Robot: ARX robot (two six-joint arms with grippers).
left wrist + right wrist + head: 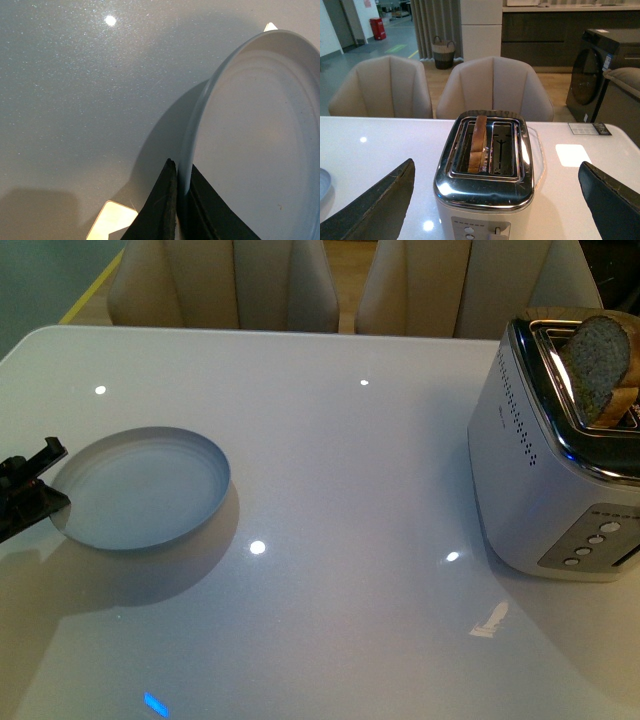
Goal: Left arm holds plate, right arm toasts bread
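The pale blue-grey plate (145, 487) is held tilted over the white table at the left, empty. My left gripper (40, 495) is shut on its left rim; in the left wrist view the black fingers (162, 210) pinch the plate's rim (192, 145) between them. The bread slice (600, 365) stands upright in a slot of the silver toaster (550, 470) at the right, sticking out above it. In the right wrist view the bread (479, 142) sits in the left slot of the toaster (487, 195). My right gripper (495, 210) is open, its fingers spread wide on either side of the toaster's front, holding nothing.
The toaster's buttons and lever (495, 231) face the right wrist camera. Beige chairs (225, 285) stand along the table's far edge. The white table (350, 490) spreads between plate and toaster. A small card (589, 128) lies on the table beyond the toaster.
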